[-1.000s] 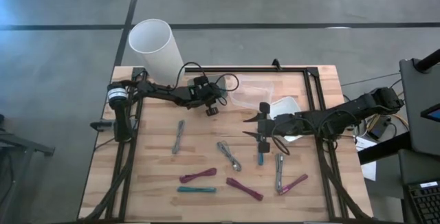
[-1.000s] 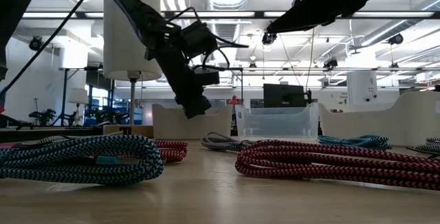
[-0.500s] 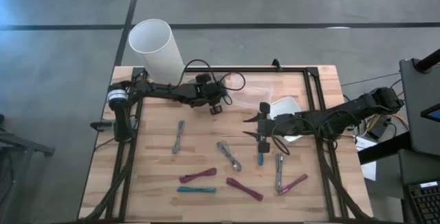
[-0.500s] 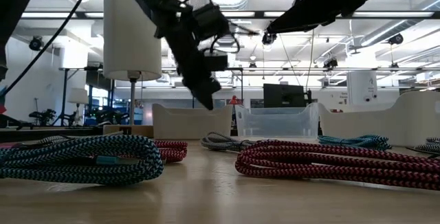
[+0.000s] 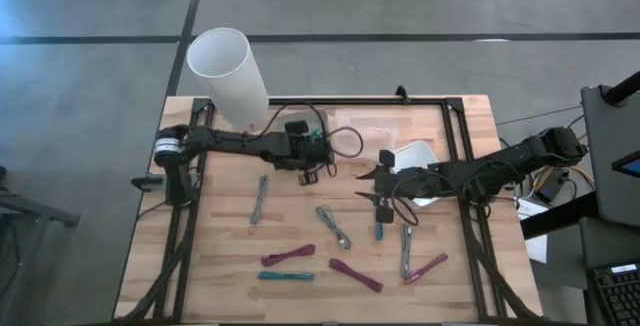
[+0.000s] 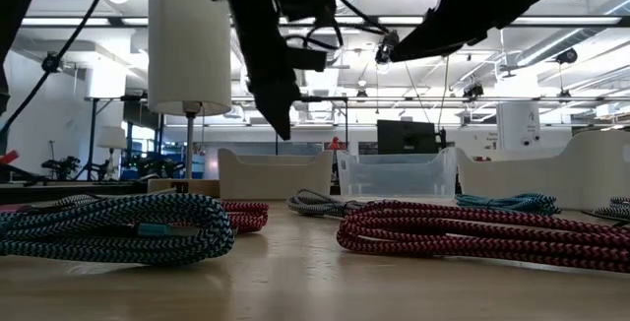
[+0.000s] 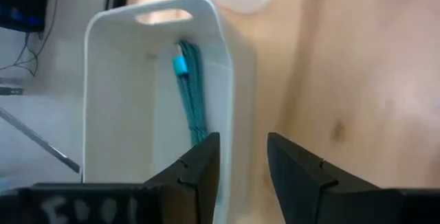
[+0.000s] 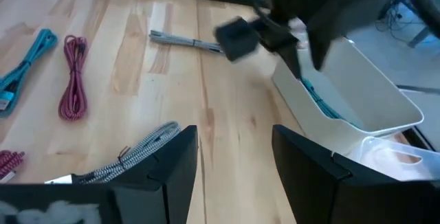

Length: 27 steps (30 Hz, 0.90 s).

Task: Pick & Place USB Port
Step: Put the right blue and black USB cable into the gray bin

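Several bundled USB cables lie flat on the wooden table: grey (image 5: pixel 260 198), grey-white (image 5: pixel 335 226), maroon (image 5: pixel 288 256), teal (image 5: pixel 285 276) and more near the right arm. One teal cable (image 7: pixel 189 86) lies inside the white bin (image 5: pixel 420 151). My left gripper (image 5: pixel 318 166) hangs open and empty above the near edge of the bin, its fingers (image 7: pixel 199 162) pointing at it. My right gripper (image 5: pixel 360 186) hovers open and empty beside the bin, above a teal cable (image 5: pixel 380 228).
A tall white cylinder (image 5: pixel 228 71) stands at the far left corner. A clear plastic tub (image 5: pixel 365 126) sits at the far edge beside the bin. A black frame (image 5: pixel 455 156) borders the table's far and right sides. Bare wood (image 5: pixel 220 256) shows toward the near left.
My left gripper has risen well above the table. The cables on the table have stayed where they were.
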Motion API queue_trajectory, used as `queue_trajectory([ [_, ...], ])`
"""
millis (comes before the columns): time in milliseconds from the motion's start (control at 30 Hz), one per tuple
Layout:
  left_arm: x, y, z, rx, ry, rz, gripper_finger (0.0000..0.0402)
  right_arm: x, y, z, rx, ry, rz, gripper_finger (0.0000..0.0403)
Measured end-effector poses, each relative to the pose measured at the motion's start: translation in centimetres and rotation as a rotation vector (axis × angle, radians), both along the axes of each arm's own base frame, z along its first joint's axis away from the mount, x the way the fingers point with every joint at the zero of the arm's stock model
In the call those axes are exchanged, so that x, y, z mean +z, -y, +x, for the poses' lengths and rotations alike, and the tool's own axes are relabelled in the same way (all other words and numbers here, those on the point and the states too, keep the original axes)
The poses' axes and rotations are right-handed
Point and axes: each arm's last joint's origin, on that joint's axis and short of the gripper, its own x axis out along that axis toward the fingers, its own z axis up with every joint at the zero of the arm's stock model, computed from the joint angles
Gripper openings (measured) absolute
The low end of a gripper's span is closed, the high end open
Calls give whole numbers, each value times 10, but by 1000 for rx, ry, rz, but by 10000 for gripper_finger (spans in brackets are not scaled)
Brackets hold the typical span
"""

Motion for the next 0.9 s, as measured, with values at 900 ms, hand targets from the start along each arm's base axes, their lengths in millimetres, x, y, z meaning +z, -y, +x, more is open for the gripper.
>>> queue_trajectory([
  [900,-5,74,-102,-41,541,-232,124,-16,1,-8,-211,-45,332,185],
])
